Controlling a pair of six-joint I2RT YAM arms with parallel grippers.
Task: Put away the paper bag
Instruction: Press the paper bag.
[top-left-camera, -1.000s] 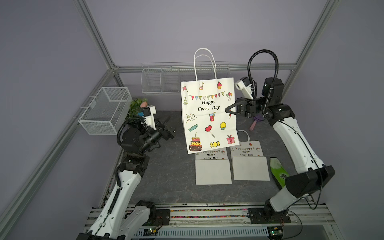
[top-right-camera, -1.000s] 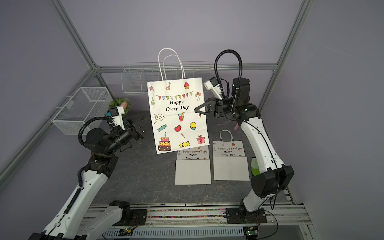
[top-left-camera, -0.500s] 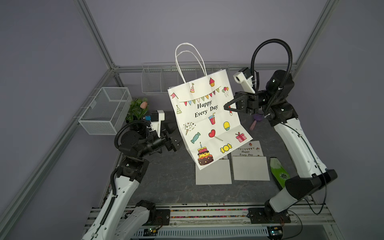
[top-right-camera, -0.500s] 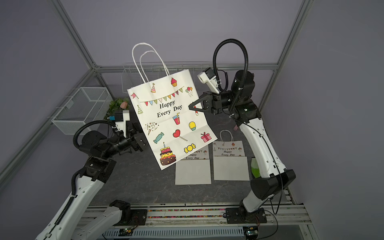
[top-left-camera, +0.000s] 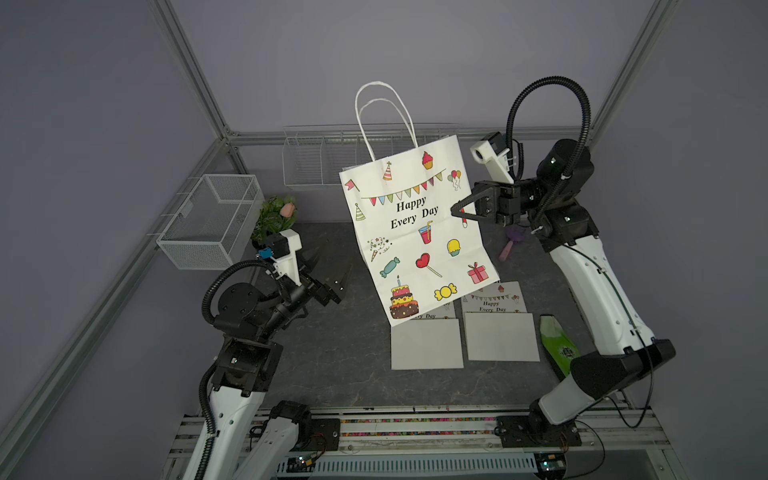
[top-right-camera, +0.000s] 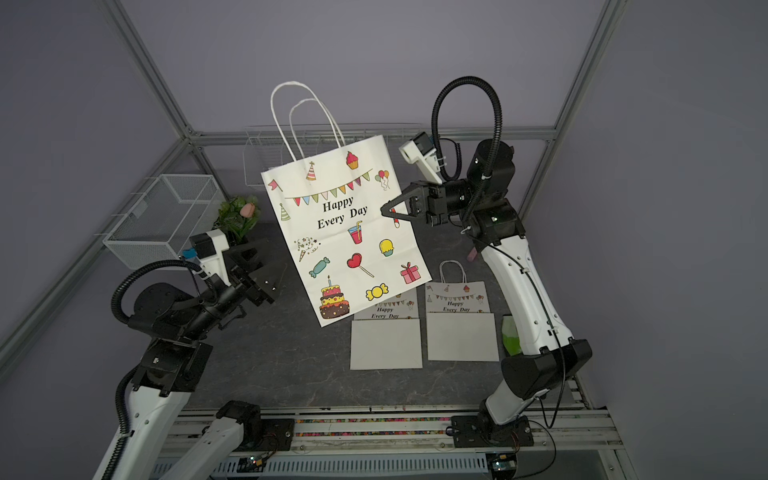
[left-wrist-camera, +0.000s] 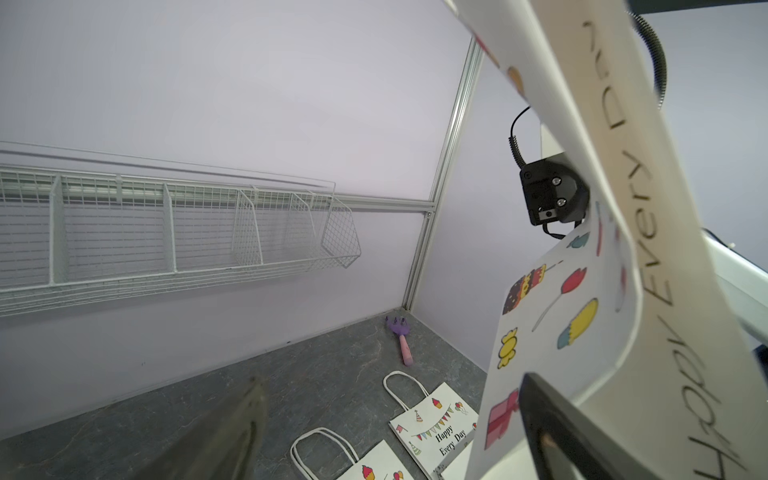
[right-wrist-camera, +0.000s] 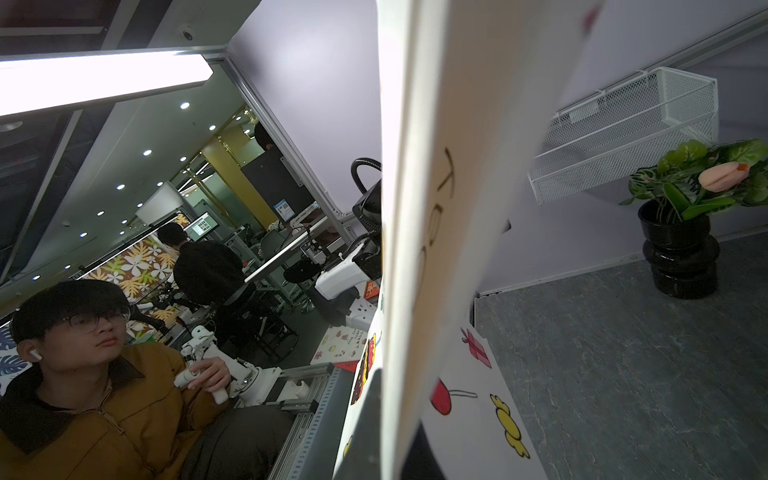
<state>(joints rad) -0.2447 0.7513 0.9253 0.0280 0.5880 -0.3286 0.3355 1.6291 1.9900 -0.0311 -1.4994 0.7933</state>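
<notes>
- We see the paper bag (top-left-camera: 415, 232) hanging clear of the table (top-left-camera: 332, 353), flat and tilted. Its handles point up toward the far wall and its lowest corner hangs over the left of two folded bags (top-left-camera: 427, 343).
- The right gripper (top-left-camera: 455, 210) is pinched shut on the bag's right edge, about halfway down. We judge this off-centre grip to be the reason for the slant, since the unsupported left side sags.
- A grip on the edge keeps the printed face free, so we think the second arm is meant to take the opposite side.
- The left gripper (top-right-camera: 259, 266) stands wide open and empty, low and just left of the bag, aimed at its lower left edge.
- In the left wrist view one dark finger (left-wrist-camera: 561, 432) overlaps the paper. We cannot tell from there whether it touches, but both top views show a gap.
- The folded bags lie side by side near the right front, flaps turned up. They read to us as the pattern to follow.
- The wire rack (left-wrist-camera: 166, 232) on the far wall and the mesh basket (top-left-camera: 208, 220) on the left wall are empty, and either could be the store.
- The purple rake (left-wrist-camera: 402, 336) and the potted plant (top-left-camera: 276, 212) sit far back, out of the way.
</notes>
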